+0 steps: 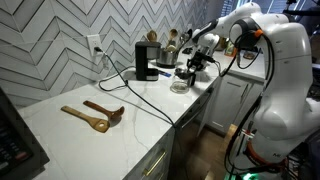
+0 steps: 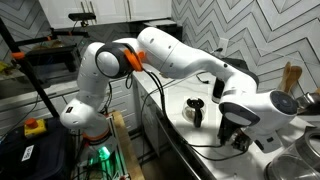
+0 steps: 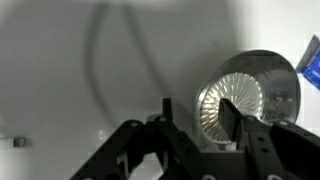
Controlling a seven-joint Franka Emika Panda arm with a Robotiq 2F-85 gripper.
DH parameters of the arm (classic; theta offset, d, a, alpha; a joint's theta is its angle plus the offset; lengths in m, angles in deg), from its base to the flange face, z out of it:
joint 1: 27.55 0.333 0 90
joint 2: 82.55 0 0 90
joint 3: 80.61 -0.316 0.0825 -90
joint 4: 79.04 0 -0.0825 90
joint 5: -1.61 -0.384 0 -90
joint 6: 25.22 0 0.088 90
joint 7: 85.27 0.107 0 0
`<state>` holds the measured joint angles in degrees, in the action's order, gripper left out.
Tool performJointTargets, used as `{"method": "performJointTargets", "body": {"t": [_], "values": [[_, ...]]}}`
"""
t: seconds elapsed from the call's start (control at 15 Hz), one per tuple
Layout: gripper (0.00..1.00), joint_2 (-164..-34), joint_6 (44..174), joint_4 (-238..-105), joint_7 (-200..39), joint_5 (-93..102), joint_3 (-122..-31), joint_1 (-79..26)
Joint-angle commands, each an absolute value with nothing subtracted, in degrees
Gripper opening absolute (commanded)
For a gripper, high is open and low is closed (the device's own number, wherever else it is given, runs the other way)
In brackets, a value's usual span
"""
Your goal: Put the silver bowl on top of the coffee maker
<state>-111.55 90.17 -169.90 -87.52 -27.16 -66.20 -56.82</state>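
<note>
The silver bowl (image 3: 256, 88) lies on the white counter, shiny with a ribbed inside, at the right of the wrist view. It shows small in an exterior view (image 1: 180, 86) near the counter's far end. My gripper (image 3: 197, 118) is open just above it: one finger is over the bowl's inside and the other is outside its rim, with nothing held. The gripper also shows in both exterior views (image 1: 196, 63) (image 2: 233, 135). The black coffee maker (image 1: 146, 60) stands by the tiled wall, beside the bowl, its flat top bare. Its cord (image 1: 140, 95) runs across the counter.
Two wooden spoons (image 1: 95, 115) lie on the near counter. A holder with wooden utensils (image 1: 170, 42) stands behind the coffee maker. A wall outlet (image 1: 95, 45) is above the counter. A blue object (image 3: 310, 62) sits beside the bowl. A small dark item (image 2: 196, 112) stands on the counter.
</note>
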Motion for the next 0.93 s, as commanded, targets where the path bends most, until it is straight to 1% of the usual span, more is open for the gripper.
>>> {"method": "performJointTargets", "body": {"t": [0.0, 0.07, 0.13, 0.2, 0.47, 0.53, 0.6, 0.67, 0.8, 0.87], "values": [[0.46, -113.3, 88.6, -167.8, -86.8, -28.9, -67.3, -58.5], [0.48, -113.4, 88.4, -167.7, -86.9, -28.9, -67.4, -58.5], [0.46, -113.5, 88.5, -167.6, -86.9, -28.9, -67.4, -58.6], [0.47, -113.7, 88.4, -167.5, -86.9, -29.0, -67.5, -58.6], [0.34, -113.9, 88.4, -167.3, -86.8, -29.2, -67.7, -58.7], [0.33, -113.9, 88.4, -167.3, -86.8, -29.2, -67.7, -58.7], [0.24, -114.0, 88.3, -167.3, -86.8, -29.2, -67.8, -58.7], [0.27, -114.0, 88.4, -167.3, -86.7, -29.2, -67.8, -58.7], [0.22, -114.1, 88.3, -167.2, -86.7, -29.2, -67.8, -58.8], [0.23, -114.1, 88.3, -167.2, -86.7, -29.2, -67.8, -58.8]]}}
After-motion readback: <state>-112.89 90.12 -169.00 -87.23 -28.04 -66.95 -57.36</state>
